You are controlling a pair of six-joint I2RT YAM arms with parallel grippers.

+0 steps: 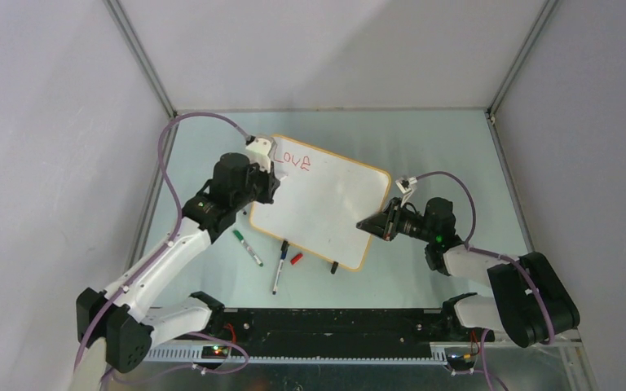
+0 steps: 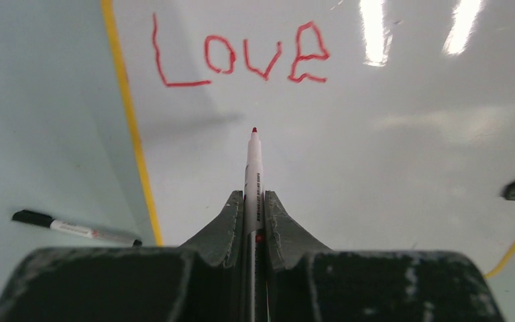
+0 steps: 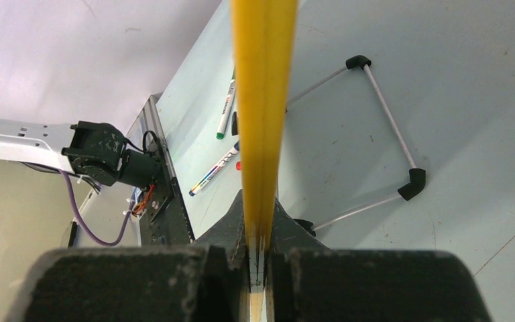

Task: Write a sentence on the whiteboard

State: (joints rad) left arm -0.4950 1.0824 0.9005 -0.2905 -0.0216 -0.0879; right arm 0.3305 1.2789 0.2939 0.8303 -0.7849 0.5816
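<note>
The whiteboard (image 1: 326, 208) lies tilted on the table, its orange-tan frame (image 3: 263, 100) running up the middle of the right wrist view. The sentence (image 2: 241, 57) reads "Love" in red near the board's top left corner (image 1: 296, 160). My left gripper (image 2: 255, 198) is shut on a red marker (image 2: 253, 161) whose tip points at the white surface (image 2: 375, 168) just below the word; I cannot tell whether the tip touches. In the top view the left gripper (image 1: 265, 186) hovers over the board's left edge. My right gripper (image 3: 259, 201) is shut on the board's right edge (image 1: 372, 224).
A green marker (image 1: 247, 248), a dark marker (image 1: 279, 267) and a red cap (image 1: 296, 259) lie in front of the board. A black-capped marker (image 2: 74, 228) shows left of the frame. A wire stand with black corners (image 3: 382, 121) sits under the board.
</note>
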